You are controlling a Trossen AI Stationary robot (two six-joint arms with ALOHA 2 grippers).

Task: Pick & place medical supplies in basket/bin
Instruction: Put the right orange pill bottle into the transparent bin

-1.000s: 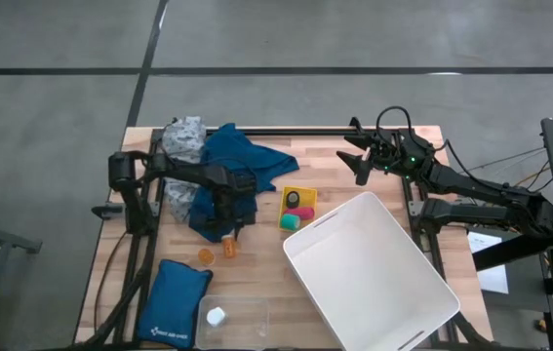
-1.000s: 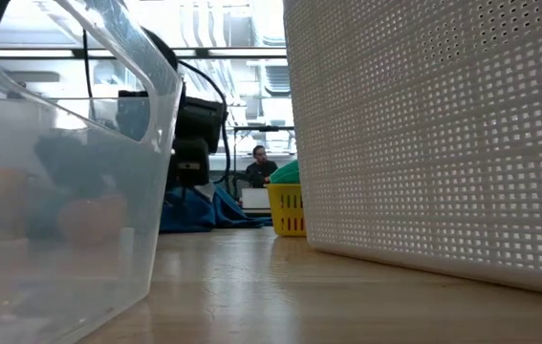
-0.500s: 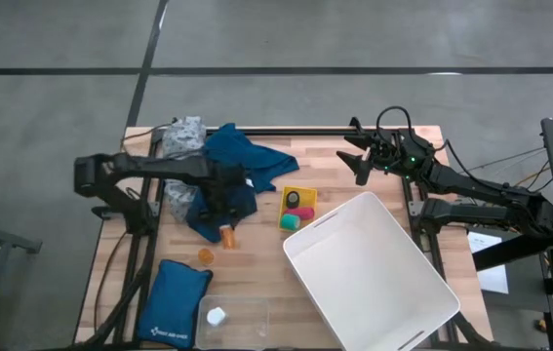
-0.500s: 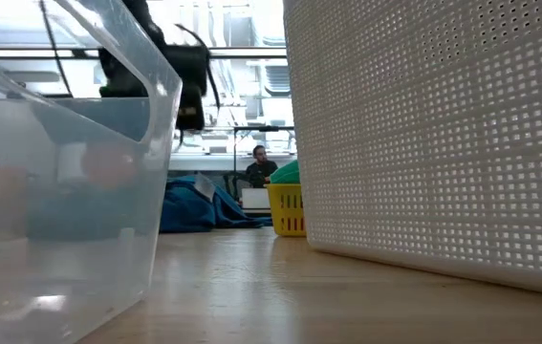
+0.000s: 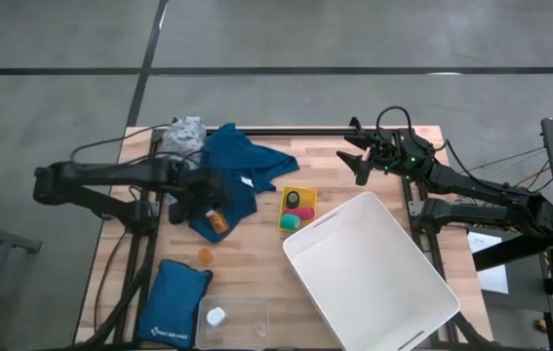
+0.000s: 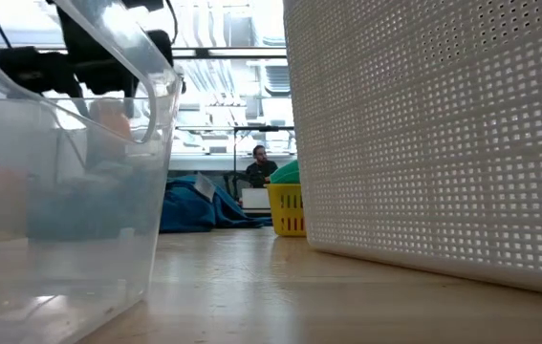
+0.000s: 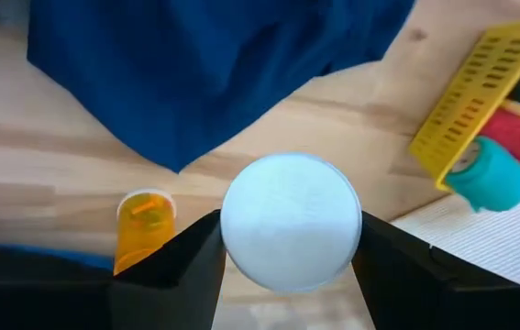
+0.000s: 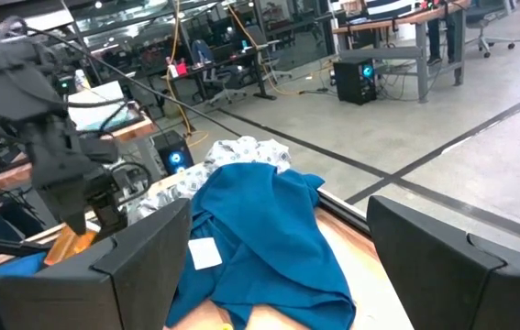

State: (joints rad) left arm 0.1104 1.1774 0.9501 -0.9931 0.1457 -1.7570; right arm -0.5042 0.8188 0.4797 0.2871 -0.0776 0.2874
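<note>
My left gripper [image 5: 208, 211] hangs over the table's left middle, above the near edge of the blue cloth garment [image 5: 242, 161], shut on an orange pill bottle [image 5: 217, 222] with a white cap. A second orange pill bottle [image 5: 204, 255] lies on the wood near it. The grey dotted cloth [image 5: 184, 135] lies at the far left. A small yellow basket [image 5: 297, 198] holds pink, teal and dark bandage rolls. My right gripper [image 5: 359, 161] stands open and level over the far right, with nothing between its fingers. My left gripper pinches the bottle between its two fingers at the white cap end [image 7: 234, 229], one finger on each side of the cap. The fingers slant steeply down, and the cap faces back toward the wrist. The orange body [image 8: 70, 244] sticks out below the fingertips, lifted clear of the table.
A big white perforated basket [image 5: 374, 273] fills the near right. A clear plastic bin [image 5: 242, 327] with a small white bottle [image 5: 216, 316] stands at the near edge, beside the blue padded pouch [image 5: 177, 302]. Bare wood lies between the cloth and the bin.
My left gripper has risen with the orange pill bottle and drawn back toward the table's left edge, tipping as it went. The bottle, down at the table a second ago, now hangs clear above it. The jaws have kept their gap.
</note>
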